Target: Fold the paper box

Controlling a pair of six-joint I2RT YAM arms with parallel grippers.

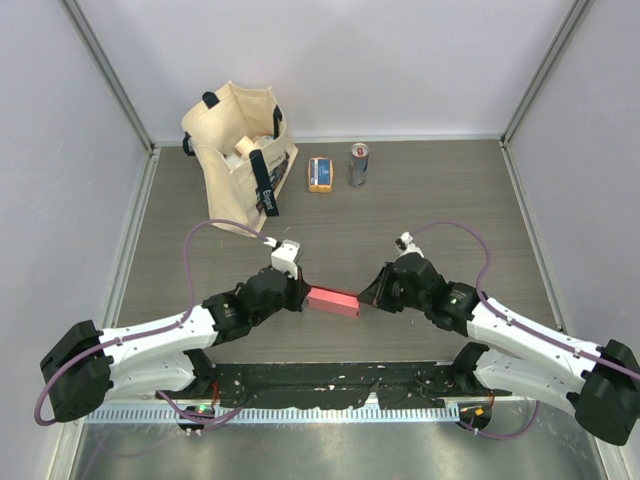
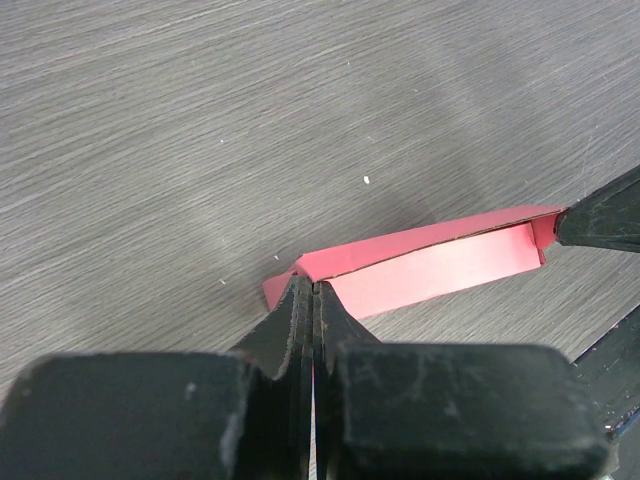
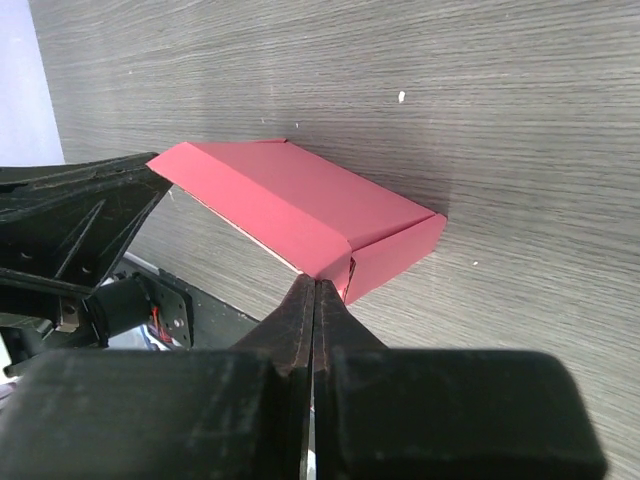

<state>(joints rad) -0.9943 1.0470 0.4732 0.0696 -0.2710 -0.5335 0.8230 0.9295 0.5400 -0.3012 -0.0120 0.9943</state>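
Note:
The paper box (image 1: pixel 333 300) is a low pinkish-red block held up above the grey table between my two grippers. My left gripper (image 1: pixel 303 292) is shut, its tips (image 2: pixel 313 285) pressed against the box's (image 2: pixel 440 265) left end, where a small flap sticks out. My right gripper (image 1: pixel 366 297) is shut too, and its tips (image 3: pixel 317 282) touch the near corner of the box (image 3: pixel 300 205) at its right end. No card shows between either pair of fingers. The right fingers (image 2: pixel 600 215) appear at the box's far end in the left wrist view.
A beige tote bag (image 1: pixel 240 150) stands at the back left. An orange-and-blue packet (image 1: pixel 320 174) and a small can (image 1: pixel 358 164) stand beside it. White walls close in the left, right and back. The black base plate (image 1: pixel 330 380) runs along the near edge.

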